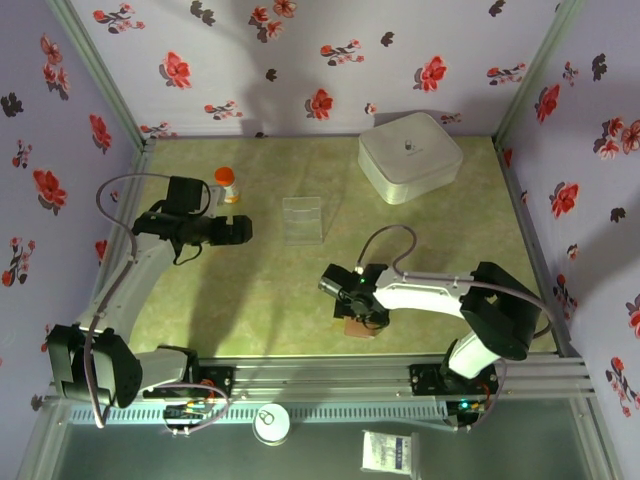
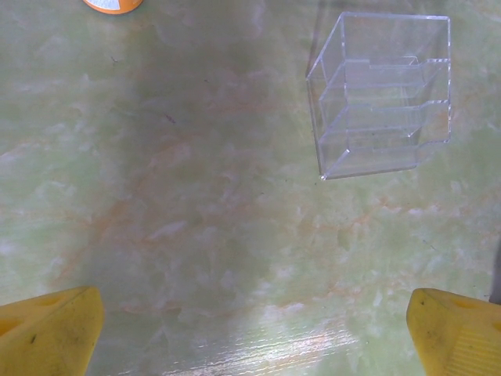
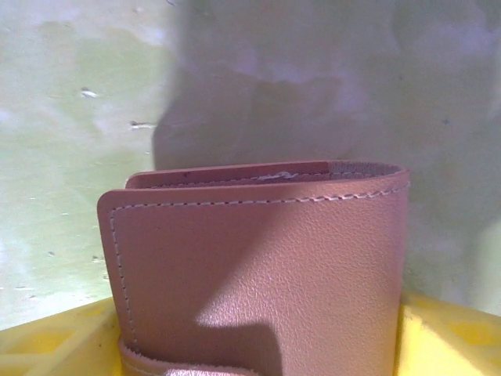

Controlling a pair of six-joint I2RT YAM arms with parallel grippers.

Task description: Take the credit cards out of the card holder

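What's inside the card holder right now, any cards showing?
The card holder is folded closed between the right gripper's yellow fingers. Only its brown cover and stitched edge show; whatever is inside is covered.

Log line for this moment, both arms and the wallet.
left gripper: open, over bare table, near clear tray | right gripper: jaws either side of closed card holder, grip unconfirmed | credit cards: none visible

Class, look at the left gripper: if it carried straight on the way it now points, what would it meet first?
Probably the bare table top: the open left gripper points mostly down, with the clear plastic tray off to the right.
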